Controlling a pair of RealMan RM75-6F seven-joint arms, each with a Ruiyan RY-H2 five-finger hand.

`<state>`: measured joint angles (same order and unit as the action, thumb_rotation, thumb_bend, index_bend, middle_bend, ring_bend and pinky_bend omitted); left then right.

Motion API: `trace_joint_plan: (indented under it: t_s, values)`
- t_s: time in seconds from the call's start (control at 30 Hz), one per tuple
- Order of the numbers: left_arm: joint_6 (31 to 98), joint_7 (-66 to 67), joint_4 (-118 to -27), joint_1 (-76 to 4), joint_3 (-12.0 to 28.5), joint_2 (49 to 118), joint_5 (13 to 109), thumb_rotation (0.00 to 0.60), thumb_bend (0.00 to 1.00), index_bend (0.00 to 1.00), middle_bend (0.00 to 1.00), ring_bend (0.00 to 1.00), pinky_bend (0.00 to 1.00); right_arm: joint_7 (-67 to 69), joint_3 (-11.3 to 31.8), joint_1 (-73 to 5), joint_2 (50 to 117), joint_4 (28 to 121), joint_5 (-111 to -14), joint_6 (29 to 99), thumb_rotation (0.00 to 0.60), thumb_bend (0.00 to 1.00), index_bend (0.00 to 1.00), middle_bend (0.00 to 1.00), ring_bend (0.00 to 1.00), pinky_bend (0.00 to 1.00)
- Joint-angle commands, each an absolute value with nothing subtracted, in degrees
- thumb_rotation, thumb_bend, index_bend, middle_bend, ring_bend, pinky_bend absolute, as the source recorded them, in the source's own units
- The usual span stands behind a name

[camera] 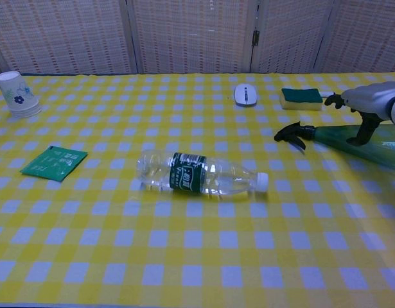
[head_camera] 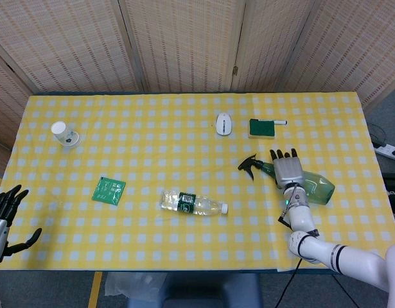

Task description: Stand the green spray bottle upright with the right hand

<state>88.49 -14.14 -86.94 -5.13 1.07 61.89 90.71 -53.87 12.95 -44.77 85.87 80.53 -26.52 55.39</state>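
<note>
The green spray bottle point(head_camera: 315, 186) lies on its side at the table's right, its black trigger head point(head_camera: 249, 165) pointing left. My right hand point(head_camera: 287, 170) hovers over the bottle's neck end with fingers stretched out flat. In the chest view the right hand point(camera: 370, 101) is just above the bottle point(camera: 345, 140), and its thumb point(camera: 365, 131) hangs down in front of the green body without closing around it. My left hand point(head_camera: 0, 219) is off the table's near left corner, fingers spread, holding nothing.
A clear water bottle point(head_camera: 193, 204) lies on its side near the table's middle front. A green packet point(head_camera: 108, 190) and a paper cup point(head_camera: 65, 135) are on the left. A white mouse point(head_camera: 223, 123) and a green sponge point(head_camera: 263, 128) sit behind the spray bottle.
</note>
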Motion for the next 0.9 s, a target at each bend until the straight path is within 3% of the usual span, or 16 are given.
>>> trace_joint_plan:
  t_s: [0.03,0.17,0.47,0.7,0.9]
  values:
    - [88.6,-14.4,-86.8,-5.1,1.2,61.8,90.6,0.494,0.36,0.0,0.03,0.05,0.0,-53.6,11.9,-45.9,87.5,78.0,-25.3,54.0,0.6,0.4,0.01,0.15,0.18,0.06]
    - [88.0,-14.7,-86.7,-5.3,1.2,61.8,90.2,0.495,0.36,0.0,0.03,0.05,0.0,-52.6,11.1,-46.6,88.9,75.3,-25.1,53.1,0.6,0.4,0.04,0.17,0.2,0.06]
    - [87.5,-14.8,-86.7,-5.5,1.3,61.7,89.9,0.492,0.36,0.0,0.03,0.05,0.0,-47.9,9.3,-45.8,89.0,74.4,-29.4,52.9,0.6,0.4,0.23,0.31,0.31,0.15]
    - [87.3,-14.7,-86.8,-5.5,1.3,61.7,89.8,0.494,0.36,0.0,0.03,0.05,0.0,-44.7,8.6,-45.0,88.8,74.5,-32.8,53.6,0.6,0.4,0.46,0.5,0.5,0.43]
    - [87.7,-15.5,-86.8,-5.2,1.6,61.4,89.3,0.492,0.36,0.0,0.03,0.05,0.0,-40.5,9.4,-44.1,88.3,75.7,-36.4,55.1,0.6,0.4,0.6,0.63,0.63,0.56]
